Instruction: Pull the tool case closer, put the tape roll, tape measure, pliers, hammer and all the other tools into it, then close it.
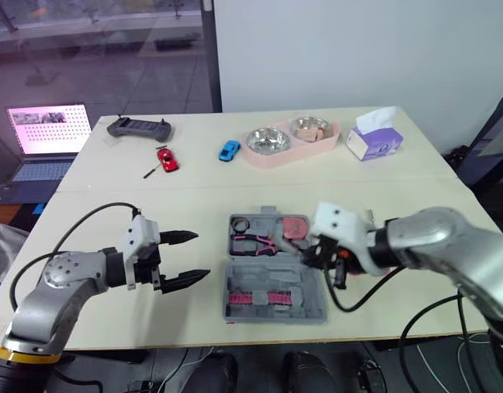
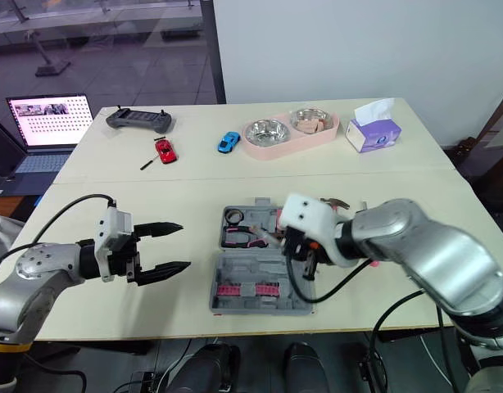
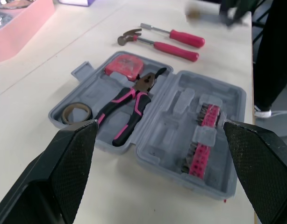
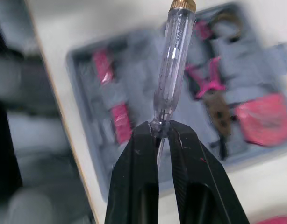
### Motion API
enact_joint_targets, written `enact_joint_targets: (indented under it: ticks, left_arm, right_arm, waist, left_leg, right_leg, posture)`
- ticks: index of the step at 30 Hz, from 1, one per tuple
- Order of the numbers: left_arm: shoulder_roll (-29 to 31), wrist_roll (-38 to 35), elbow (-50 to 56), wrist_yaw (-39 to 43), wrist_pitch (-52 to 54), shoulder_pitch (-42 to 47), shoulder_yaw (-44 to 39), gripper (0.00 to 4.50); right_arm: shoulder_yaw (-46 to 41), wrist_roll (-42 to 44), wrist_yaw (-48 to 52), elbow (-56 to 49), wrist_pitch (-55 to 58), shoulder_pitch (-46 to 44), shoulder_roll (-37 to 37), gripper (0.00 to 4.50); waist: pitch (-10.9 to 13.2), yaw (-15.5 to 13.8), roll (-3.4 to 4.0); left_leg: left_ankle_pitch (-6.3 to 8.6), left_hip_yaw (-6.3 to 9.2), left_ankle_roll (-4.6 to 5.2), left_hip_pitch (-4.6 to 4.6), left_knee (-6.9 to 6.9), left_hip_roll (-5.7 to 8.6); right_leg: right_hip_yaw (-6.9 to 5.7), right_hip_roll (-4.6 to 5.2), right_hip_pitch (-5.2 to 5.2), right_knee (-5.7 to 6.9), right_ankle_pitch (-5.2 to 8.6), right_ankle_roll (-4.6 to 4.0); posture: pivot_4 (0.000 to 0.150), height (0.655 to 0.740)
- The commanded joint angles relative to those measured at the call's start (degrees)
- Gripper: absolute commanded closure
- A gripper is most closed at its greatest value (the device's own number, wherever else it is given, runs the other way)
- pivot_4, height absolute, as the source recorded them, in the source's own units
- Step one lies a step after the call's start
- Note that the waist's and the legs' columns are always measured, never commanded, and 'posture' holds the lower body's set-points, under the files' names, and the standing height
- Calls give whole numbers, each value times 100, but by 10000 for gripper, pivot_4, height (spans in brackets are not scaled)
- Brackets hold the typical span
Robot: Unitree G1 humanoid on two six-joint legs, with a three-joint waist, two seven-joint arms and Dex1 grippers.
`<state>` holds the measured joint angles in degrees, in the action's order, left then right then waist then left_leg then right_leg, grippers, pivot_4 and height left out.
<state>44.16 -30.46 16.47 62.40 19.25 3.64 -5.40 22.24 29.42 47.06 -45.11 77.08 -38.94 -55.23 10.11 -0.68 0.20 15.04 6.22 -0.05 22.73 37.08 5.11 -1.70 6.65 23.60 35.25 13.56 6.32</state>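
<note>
Beige tabletop (image 1: 112, 188), glass wall and white wall behind; laptop (image 1: 48, 135), two toy cars and a pink double bowl (image 1: 288, 141) at the far side. Grey tool case (image 1: 309, 295) lies open at near centre. Its far half holds the tape roll (image 3: 77, 112), pliers (image 3: 129, 105) and red tape measure (image 3: 123, 65); the near half holds a pink bit strip. Hammer (image 3: 160, 45) and red-handled screwdriver (image 3: 176, 34) lie on the tabletop just right of the case, not yet packed.

Right claw (image 4: 158, 127) is clamped on a clear-handled tester screwdriver (image 4: 174, 60), pinching it where handle meets shaft, over the case. Left claw (image 1: 201, 255) hovers left of the case, fingers spread, holding nothing.

Risks: the pinch is narrow, at one end, so the tester may pivot or slip on the way down. Released over the pliers, not a free slot, it sits proud and blocks the lid from closing. The right arm's dangling cable could snag the case edge and shift it.
</note>
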Motion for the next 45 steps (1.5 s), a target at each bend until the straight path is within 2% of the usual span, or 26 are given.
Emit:
enact_joint_targets:
  ticks: [1, 8, 14, 18, 23, 29, 36, 45]
  left_arm:
    - [125, 29, 74, 164, -149, -8, -93, 0]
    - [250, 177, -32, 507, -452, -285, -66, 0]
    - [183, 229, -20, 518, -507, -397, -14, 0]
    - [131, 244, -33, 499, -515, -409, 8, 0]
    - [68, 269, -55, 493, -561, -410, 36, 0]
    - [6, 238, -79, 623, -747, -600, -17, 0]
    - [-227, 306, -401, 710, -1403, -647, -97, 0]
    - [-72, 447, -620, 899, -1499, -661, 24, 0]
  right_arm:
    - [735, -251, 114, -34, -221, -459, -103, 44818]
    - [1989, -429, -50, 639, 435, -1616, 566, 44818]
    - [2891, -711, -20, 1447, 426, -2442, 1016, 44818]
    - [3858, -825, 612, 2071, 175, -3146, 1213, 44818]
    - [4432, -1078, 977, 2646, -118, -3618, 1506, 44818]
    - [4652, -1351, 1160, 3307, -297, -3765, 1942, 44818]
    - [4659, -1450, 1261, 3439, -240, -3727, 2241, 44818]
    - [4746, -1722, 1160, 4129, -351, -3619, 2820, 44818]
  waist:
    - [0, 1, 0]
    - [0, 34, 0]
    - [-1, 24, -2]
    - [-1, 45, -1]
    - [-2, 134, -1]
    - [-2, 182, -1]
    - [-3, 151, -1]
    - [-3, 175, -1]
  left_leg:
    - [0, 0, 0, 0, 2, 0]
    - [-1, 0, -1, 0, 0, -3]
    - [-1, 2, -2, 7, -2, 0]
    - [-4, 0, -6, 23, 2, 4]
    - [-5, 3, -8, 29, 1, 3]
    - [-11, 0, -18, 29, 2, 4]
    - [-23, 10, -38, 31, 3, 1]
    - [-24, 10, -39, 31, 1, 1]
  right_leg:
    - [-1, 0, 0, 0, 0, 0]
    - [1, -5, 8, 7, -1, -1]
    - [1, -6, 47, 10, -2, 0]
    - [2, -8, 67, 22, -4, 0]
    - [2, -15, 82, 43, -5, -1]
    - [8, -15, 88, 76, -4, -2]
    - [4, -21, 102, 86, -9, -13]
    - [4, -22, 106, 89, -9, -14]
  posture:
    - [1500, 7370]
    - [1500, 7370]
    - [1500, 7370]
    - [1500, 7370]
    - [1500, 7370]
    - [1500, 7370]
    - [1500, 7370]
    - [1500, 7370]
